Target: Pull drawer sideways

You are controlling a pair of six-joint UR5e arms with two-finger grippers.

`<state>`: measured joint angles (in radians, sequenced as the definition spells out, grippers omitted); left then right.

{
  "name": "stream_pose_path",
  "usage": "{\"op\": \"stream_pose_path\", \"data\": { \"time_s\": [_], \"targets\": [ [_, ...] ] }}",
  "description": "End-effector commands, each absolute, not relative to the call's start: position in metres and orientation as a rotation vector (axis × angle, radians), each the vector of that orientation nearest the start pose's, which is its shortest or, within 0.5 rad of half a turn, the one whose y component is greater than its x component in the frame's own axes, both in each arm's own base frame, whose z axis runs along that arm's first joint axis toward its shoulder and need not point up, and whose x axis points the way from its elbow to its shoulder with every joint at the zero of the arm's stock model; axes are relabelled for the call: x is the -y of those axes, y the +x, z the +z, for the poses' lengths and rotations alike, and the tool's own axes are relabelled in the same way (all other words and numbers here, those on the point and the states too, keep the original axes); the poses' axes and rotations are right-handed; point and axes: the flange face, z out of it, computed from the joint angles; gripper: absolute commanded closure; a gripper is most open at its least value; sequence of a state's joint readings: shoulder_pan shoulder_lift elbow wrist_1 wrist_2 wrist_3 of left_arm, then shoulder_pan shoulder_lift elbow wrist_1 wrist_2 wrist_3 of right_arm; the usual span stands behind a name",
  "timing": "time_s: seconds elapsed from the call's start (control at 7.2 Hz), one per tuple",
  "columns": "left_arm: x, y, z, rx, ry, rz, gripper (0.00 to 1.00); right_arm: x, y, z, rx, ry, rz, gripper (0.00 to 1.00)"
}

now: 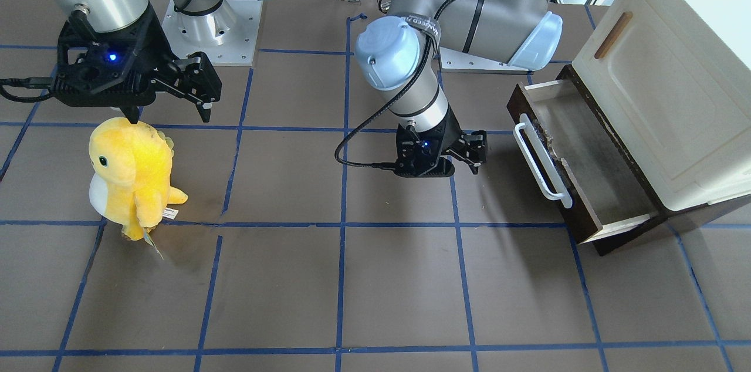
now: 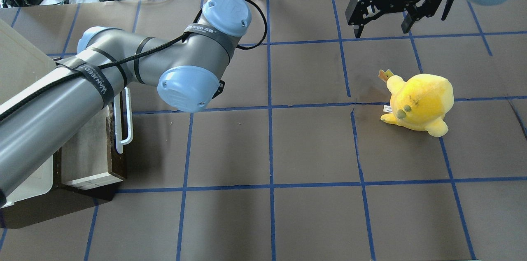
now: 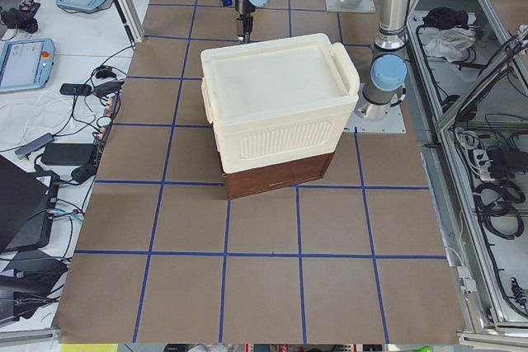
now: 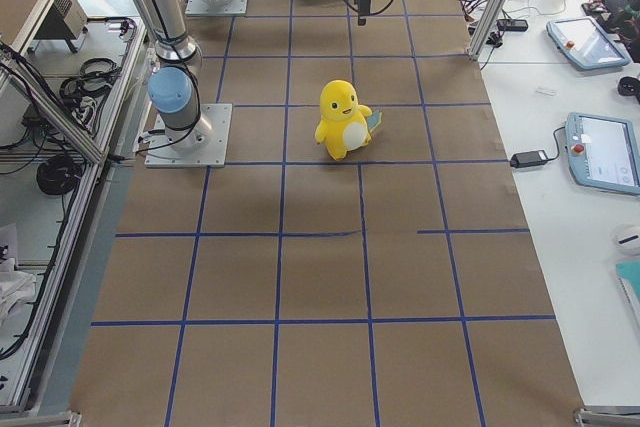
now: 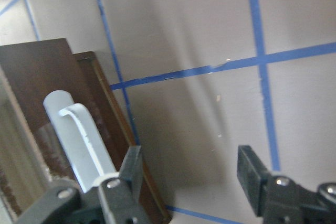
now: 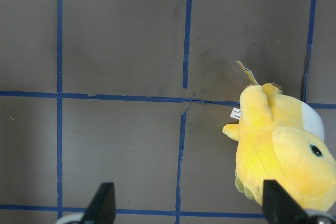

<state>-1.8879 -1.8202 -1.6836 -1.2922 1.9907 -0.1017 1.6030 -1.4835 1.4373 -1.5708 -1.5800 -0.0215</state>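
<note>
At the table's left end the drawer stands well out of its cabinet, with the left gripper spread empty just beside the handle, so the pull looks done and backing away cleanly comes next.

Front and overhead views face each other, steeply down; both show drawer. Left wrist view close beside it.

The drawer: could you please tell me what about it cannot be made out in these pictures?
- Overhead: the left arm covers much of the drawer floor.
- Exterior left: the cabinet hides its front.
- Left wrist: the left pincer hides the handle lower down, and the frame's edge crops the drawer.
</note>
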Motion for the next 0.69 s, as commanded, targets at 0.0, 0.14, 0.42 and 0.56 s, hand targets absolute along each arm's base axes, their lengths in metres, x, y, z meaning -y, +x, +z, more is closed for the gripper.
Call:
{"op": "stream_pose_path", "data": {
  "time_s": [0.0,0.14,0.42,0.56],
  "targets": [
    [0.493,-0.268,0.408,-2.929,0.332,-0.091,0.31,0.529,0.149,0.509,-3.149,-0.084,-0.073,0.00],
    [0.489,-0.251,0.437,-3.023,0.277,-0.075,0.28,0.529,0.149,0.509,-3.149,-0.084,-0.073,0.00],
    [0.479,-0.195,0.493,-3.110,0.104,-0.124,0.07,0.529,0.149,0.509,-3.149,-0.087,-0.073,0.00],
    [0.475,-0.175,0.511,-3.113,0.036,-0.182,0.00,0.529,0.149,0.509,-3.149,-0.084,-0.073,0.00]
  ]
}}
